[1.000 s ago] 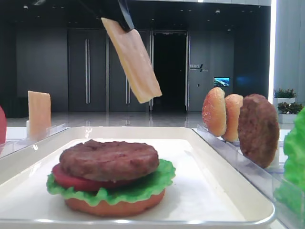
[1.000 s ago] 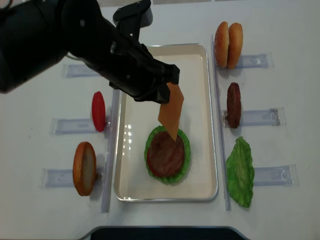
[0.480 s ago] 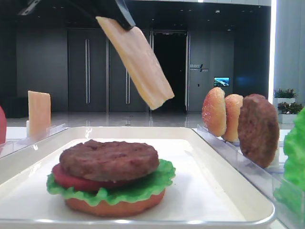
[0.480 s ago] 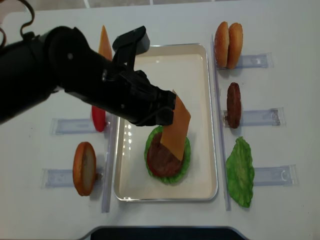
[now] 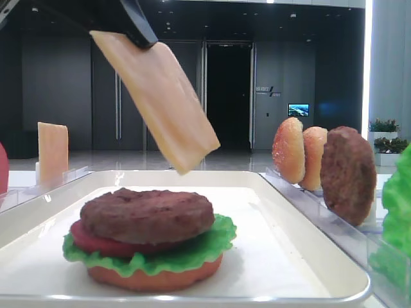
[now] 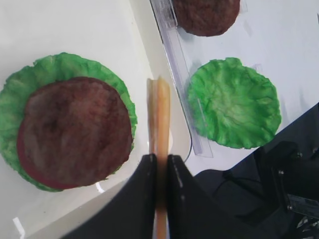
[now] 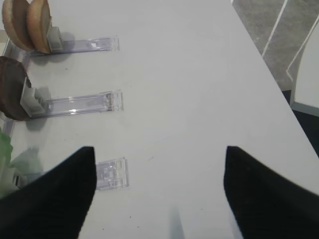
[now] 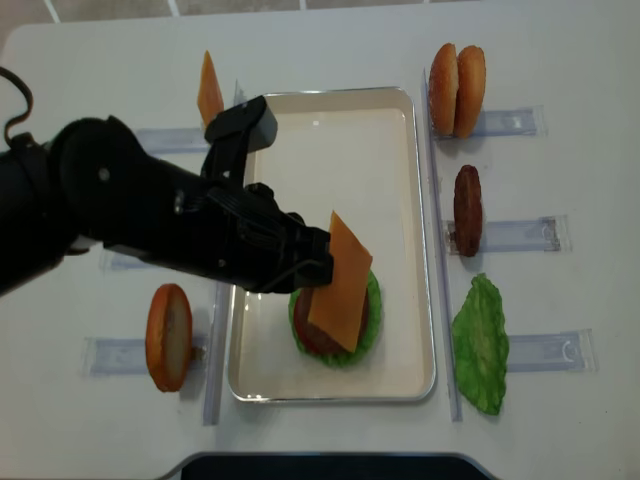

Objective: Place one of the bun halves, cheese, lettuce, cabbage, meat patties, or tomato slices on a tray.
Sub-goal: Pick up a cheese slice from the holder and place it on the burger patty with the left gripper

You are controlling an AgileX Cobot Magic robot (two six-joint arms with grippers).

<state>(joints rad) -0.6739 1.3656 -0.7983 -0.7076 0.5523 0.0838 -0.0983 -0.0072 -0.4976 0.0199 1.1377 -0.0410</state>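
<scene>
My left gripper (image 6: 160, 158) is shut on the edge of a pale orange cheese slice (image 6: 159, 114). The cheese (image 8: 340, 282) hangs tilted in the air over a stack on the white tray (image 8: 400, 150). The stack is a dark meat patty (image 5: 146, 215) on a tomato slice (image 5: 96, 242), green lettuce (image 5: 192, 250) and a bun half (image 5: 154, 279). In the low side view the cheese (image 5: 157, 102) is clear of the patty. My right gripper (image 7: 159, 169) is open over bare table, with nothing between its fingers (image 7: 60, 194).
Clear racks right of the tray hold two bun halves (image 8: 457, 90), a patty (image 8: 467, 210) and a lettuce leaf (image 8: 481, 343). On the left stand another cheese slice (image 8: 209, 92) and a bun half (image 8: 168, 337). My left arm (image 8: 120, 215) covers the left middle.
My left gripper has carried the cheese toward the near end of the tray and lower, from beside the stack to above the patty. The right gripper view has no earlier frame.
</scene>
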